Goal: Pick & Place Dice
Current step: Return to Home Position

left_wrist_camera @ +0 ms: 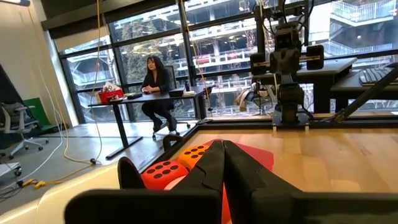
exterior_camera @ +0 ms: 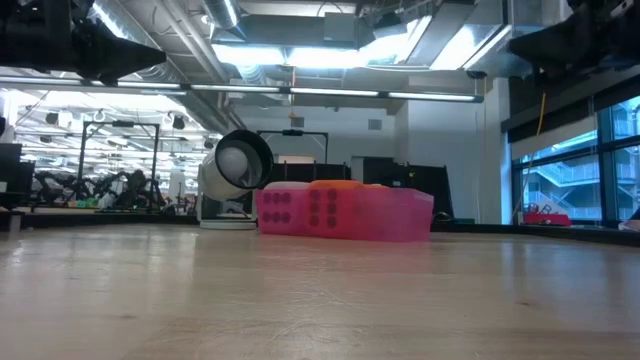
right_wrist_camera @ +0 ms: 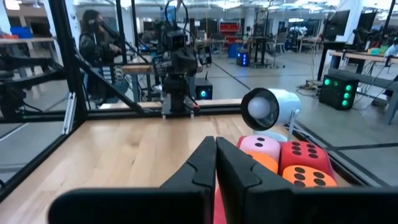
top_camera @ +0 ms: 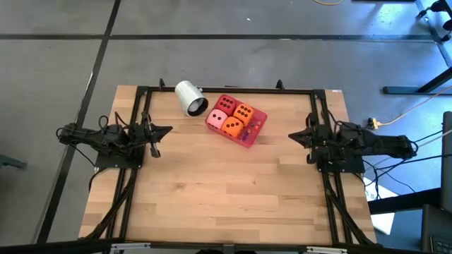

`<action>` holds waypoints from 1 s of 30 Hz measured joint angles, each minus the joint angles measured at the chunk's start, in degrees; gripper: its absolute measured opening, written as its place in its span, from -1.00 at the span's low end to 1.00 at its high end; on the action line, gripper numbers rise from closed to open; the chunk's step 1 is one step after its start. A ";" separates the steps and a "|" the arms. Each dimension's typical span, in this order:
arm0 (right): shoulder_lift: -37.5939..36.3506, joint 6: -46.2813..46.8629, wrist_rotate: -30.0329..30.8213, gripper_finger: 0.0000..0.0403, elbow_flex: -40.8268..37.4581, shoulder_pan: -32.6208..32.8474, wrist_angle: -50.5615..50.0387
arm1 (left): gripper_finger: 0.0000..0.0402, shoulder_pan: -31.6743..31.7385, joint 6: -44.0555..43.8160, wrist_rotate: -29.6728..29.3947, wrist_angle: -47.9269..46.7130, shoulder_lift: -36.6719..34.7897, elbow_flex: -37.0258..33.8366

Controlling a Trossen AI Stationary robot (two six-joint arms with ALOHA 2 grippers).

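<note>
All four dice [top_camera: 233,125] sit in the red tray [top_camera: 256,128] at upper centre of the high view, beside a white lamp [top_camera: 191,97]. Left gripper [top_camera: 168,130] and right gripper [top_camera: 291,135], clenched empty at the worktop's [top_camera: 226,197] edges, should park well clear.

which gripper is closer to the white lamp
Left. The left gripper lies a short way left of the white lamp; the right gripper is farther, beyond the red tray on the other side.
</note>
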 joint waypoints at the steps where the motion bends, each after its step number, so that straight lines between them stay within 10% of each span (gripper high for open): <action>1: -0.89 0.00 -0.01 -0.93 -0.11 0.00 -0.23 | -0.99 0.01 0.00 0.00 0.00 0.00 0.00; 30: -7.59 3.01 2.43 -0.93 -2.54 -0.02 -6.92 | -0.97 0.02 -0.73 -0.09 0.53 -0.01 -1.24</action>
